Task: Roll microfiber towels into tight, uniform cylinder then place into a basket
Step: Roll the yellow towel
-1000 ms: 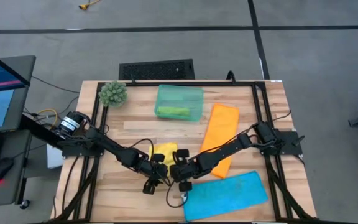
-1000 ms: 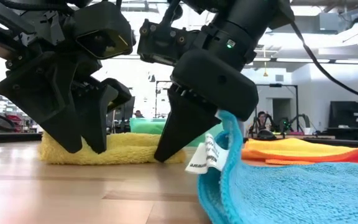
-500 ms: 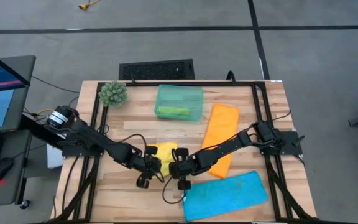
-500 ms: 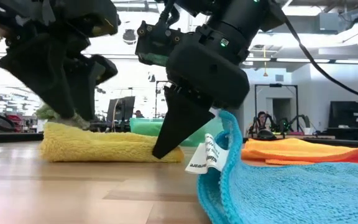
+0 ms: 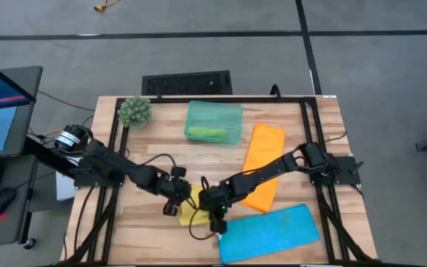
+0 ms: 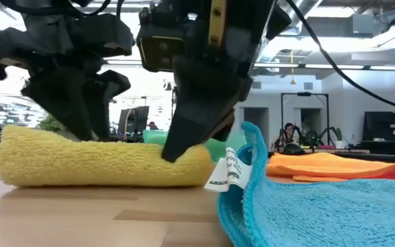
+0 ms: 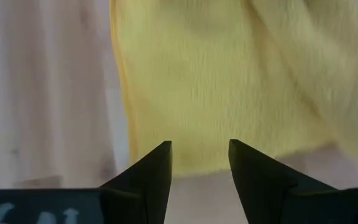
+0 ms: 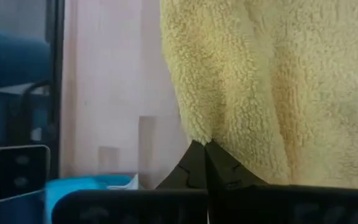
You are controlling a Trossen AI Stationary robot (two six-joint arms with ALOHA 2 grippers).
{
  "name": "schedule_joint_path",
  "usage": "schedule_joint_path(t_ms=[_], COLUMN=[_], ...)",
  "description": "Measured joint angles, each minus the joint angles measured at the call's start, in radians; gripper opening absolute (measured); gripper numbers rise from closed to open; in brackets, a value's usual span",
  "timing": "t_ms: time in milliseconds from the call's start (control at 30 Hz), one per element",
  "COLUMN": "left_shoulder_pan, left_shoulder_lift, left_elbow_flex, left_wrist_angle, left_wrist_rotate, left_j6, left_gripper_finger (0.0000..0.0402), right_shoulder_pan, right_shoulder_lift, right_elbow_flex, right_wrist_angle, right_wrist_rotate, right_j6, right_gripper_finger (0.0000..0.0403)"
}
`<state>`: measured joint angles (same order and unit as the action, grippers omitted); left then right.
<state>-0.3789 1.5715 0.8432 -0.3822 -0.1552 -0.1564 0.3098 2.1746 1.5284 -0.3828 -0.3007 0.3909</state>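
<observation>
Plant ball [image 5: 135, 111]: you'll see it at the table's [image 5: 154, 156] far left corner.
Left gripper [image 5: 171, 210]: yours hangs released over the yellow towel's [image 5: 193, 215] left end, near the table's front edge; its fingers [image 7: 148, 177] stand apart above the cloth.
Yellow towel: bunched into a low roll between your two grippers, front middle of the table.
Right gripper [image 5: 215, 222]: clenched, fingertips pinching the yellow towel's right edge.
Basket [image 5: 213, 122]: far middle of the table, green towel [image 5: 205, 133] inside.
Orange towel [image 5: 259, 166]: flat, right of middle.
Blue towel [image 5: 269, 233]: flat along the front right edge, its tagged corner [image 6: 226, 173] curled up beside your right gripper.
</observation>
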Motion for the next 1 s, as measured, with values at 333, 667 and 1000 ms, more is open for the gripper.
schedule_joint_path(t_ms=[333, 667, 1000], left_shoulder_pan=[-0.099, -0.243, -0.298], left_shoulder_lift=[-0.085, -0.198, -0.069], left_elbow_flex=[-0.063, -0.063, -0.063], left_wrist_angle=[0.003, 0.016, 0.188], left_wrist_rotate=[0.008, -0.012, -0.042], left_j6=[-0.051, -0.065, 0.051], left_gripper_finger=[0.0153, 0.0153, 0.0153], right_shoulder_pan=[-0.004, -0.012, -0.067], right_shoulder_lift=[-0.002, -0.003, -0.003], right_elbow_flex=[0.001, -0.016, -0.021], right_wrist_angle=[0.107, 0.136, 0.160], right_wrist_rotate=[-0.137, -0.174, -0.215], right_j6=[0.150, 0.371, 0.506], right_gripper_finger=[0.0001, 0.0000, 0.0000])
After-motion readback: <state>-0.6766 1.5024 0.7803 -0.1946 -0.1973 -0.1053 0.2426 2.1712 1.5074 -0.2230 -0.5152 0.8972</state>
